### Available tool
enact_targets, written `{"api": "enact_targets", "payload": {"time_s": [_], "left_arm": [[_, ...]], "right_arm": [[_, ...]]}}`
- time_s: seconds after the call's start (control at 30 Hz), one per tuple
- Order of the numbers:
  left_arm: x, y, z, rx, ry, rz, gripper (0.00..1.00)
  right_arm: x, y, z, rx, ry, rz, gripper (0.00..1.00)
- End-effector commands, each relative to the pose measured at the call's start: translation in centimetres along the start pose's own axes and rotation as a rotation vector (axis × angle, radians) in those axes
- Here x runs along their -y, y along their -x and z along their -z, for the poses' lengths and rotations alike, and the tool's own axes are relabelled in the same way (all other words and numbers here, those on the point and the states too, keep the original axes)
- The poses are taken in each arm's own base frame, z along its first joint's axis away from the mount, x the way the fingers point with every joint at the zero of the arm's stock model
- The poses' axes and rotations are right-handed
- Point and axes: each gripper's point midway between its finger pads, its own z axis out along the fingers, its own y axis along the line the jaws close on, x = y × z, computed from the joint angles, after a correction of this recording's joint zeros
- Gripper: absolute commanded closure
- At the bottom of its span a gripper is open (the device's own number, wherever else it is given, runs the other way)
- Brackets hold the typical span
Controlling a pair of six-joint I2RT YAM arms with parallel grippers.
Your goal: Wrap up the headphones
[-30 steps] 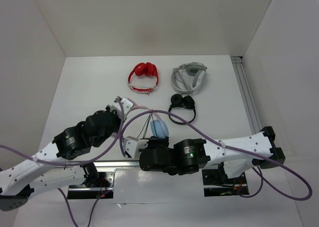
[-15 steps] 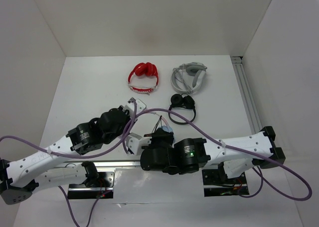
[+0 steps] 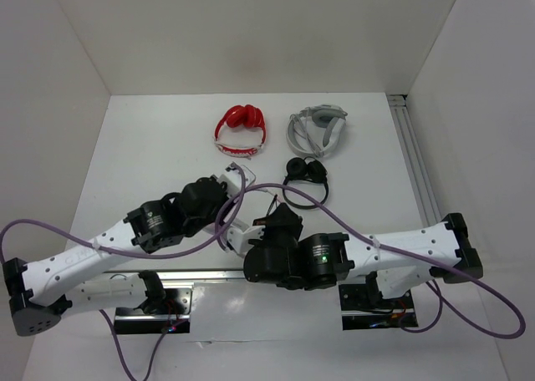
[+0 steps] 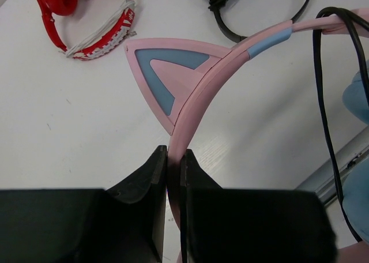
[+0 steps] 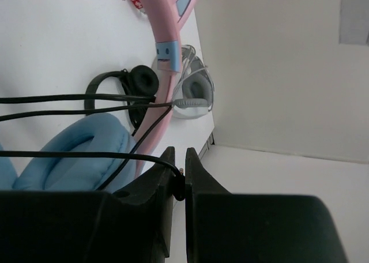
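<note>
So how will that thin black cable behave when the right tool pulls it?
Probably floppy: the cable runs in loose strands and droops in a loop from the headband. Thin and smooth-looking, it may slip through the right tool. It likely weighs almost nothing.

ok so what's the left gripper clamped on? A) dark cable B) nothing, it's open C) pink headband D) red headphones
C. The left wrist view shows the left gripper shut on the pink headband just below the cat ear; the dark cable is pinched in the right gripper.
</note>
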Motion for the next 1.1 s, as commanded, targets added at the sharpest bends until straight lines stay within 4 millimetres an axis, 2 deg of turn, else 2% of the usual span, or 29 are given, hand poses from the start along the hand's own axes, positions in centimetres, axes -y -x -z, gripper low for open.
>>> {"api": "enact_targets", "payload": {"time_s": [0.0,0.1,0.23,0.27,0.43,0.47,0.5,0.57,0.6,0.67,0.7,0.73,1.0,1.07], "left_arm": [[1.1,0.5,0.2,-0.024,-0.07,-0.04,1.0],[2.1,-0.1,-0.2,-0.052,-0.109,-0.047,1.0],[2.9,0.4,0.5,-0.036,-0.159,-0.047,1.0],[2.8,0.8,1.1,-0.012,-0.168,-0.038,1.0],[2.6,1.2,2.2,-0.014,-0.18,-0.039,1.0],[2.6,0.6,2.3,-0.035,-0.18,-0.036,1.0],[2.3,1.1,2.5,-0.035,-0.171,-0.037,1.0],[2.5,0.8,2.3,-0.073,-0.171,-0.026,1.0],[2.9,0.3,2.5,-0.102,-0.189,-0.032,1.0],[3.8,0.2,2.7,-0.103,-0.238,-0.029,1.0],[4.3,0.2,2.8,-0.103,-0.27,-0.028,1.0],[4.2,0.4,3.1,-0.093,-0.27,-0.025,1.0],[3.7,0.2,3.5,-0.127,-0.246,-0.016,1.0],[3.2,0.1,3.4,-0.138,-0.217,-0.012,1.0]], "right_arm": [[3.6,-1.0,0.1,-0.01,-0.106,-0.118,0.96],[3.9,-1.9,-0.4,-0.028,-0.118,-0.11,0.94],[4.1,-2.6,-0.5,-0.023,-0.113,-0.136,0.82],[4.6,-2.9,-0.5,-0.024,-0.121,-0.16,0.8],[4.6,-3.6,-0.7,-0.053,-0.143,-0.137,0.8],[4.6,-3.6,-0.7,-0.053,-0.143,-0.137,0.78],[4.8,-3.8,-0.8,-0.061,-0.147,-0.14,0.76],[4.5,-3.8,-0.9,-0.061,-0.147,-0.138,0.71],[4.8,-4.2,-1.0,-0.066,-0.153,-0.145,0.67],[4.5,-4.3,-1.3,-0.069,-0.146,-0.147,0.64],[5.0,-4.5,-1.2,-0.069,-0.154,-0.161,0.64],[5.1,-4.7,-1.4,-0.077,-0.158,-0.164,0.64],[4.3,-5.8,-2.1,-0.091,-0.15,-0.161,0.45],[4.9,-6.1,-2.2,-0.099,-0.163,-0.177,0.44]]}}
